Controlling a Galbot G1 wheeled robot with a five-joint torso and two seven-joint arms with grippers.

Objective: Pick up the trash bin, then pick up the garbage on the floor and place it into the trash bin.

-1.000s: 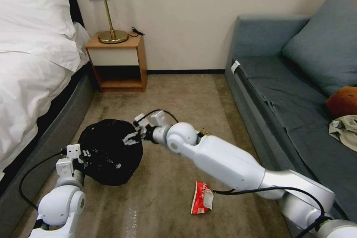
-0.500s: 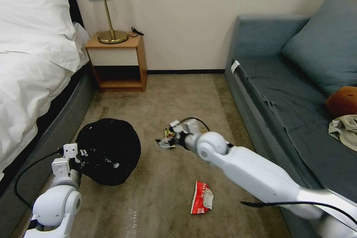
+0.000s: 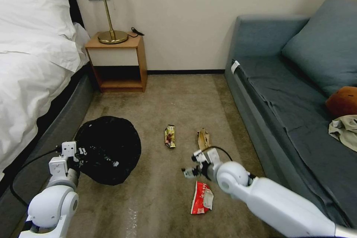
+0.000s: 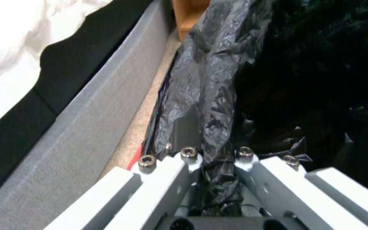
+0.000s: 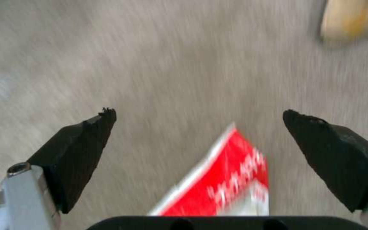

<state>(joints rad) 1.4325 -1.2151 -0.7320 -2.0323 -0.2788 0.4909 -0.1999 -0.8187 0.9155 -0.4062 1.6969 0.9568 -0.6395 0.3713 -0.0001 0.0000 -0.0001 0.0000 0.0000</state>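
Note:
The trash bin (image 3: 108, 148), covered by its crinkly black bag (image 4: 218, 89), hangs tilted at the left beside the bed. My left gripper (image 3: 80, 155) is shut on its near rim, with bag plastic pinched between the fingers (image 4: 211, 153). Three pieces of garbage lie on the carpet: a red-white wrapper (image 3: 202, 198), a gold-brown snack wrapper (image 3: 170, 136) and crumpled brown paper (image 3: 203, 139). My right gripper (image 3: 187, 172) moves open and empty down toward the red-white wrapper (image 5: 226, 185), whose corner shows between the black fingertips (image 5: 99, 127).
A bed with a grey frame (image 3: 55, 130) runs along the left, close to the bin. A wooden nightstand (image 3: 119, 63) with a lamp stands at the back wall. A grey-blue sofa (image 3: 282, 93) borders the right. Carpet lies open between them.
My right arm has swung away from over the bin, rightward and back toward me, down toward the red-white wrapper. That uncovered the gold wrapper and brown paper. The left gripper and bin barely moved.

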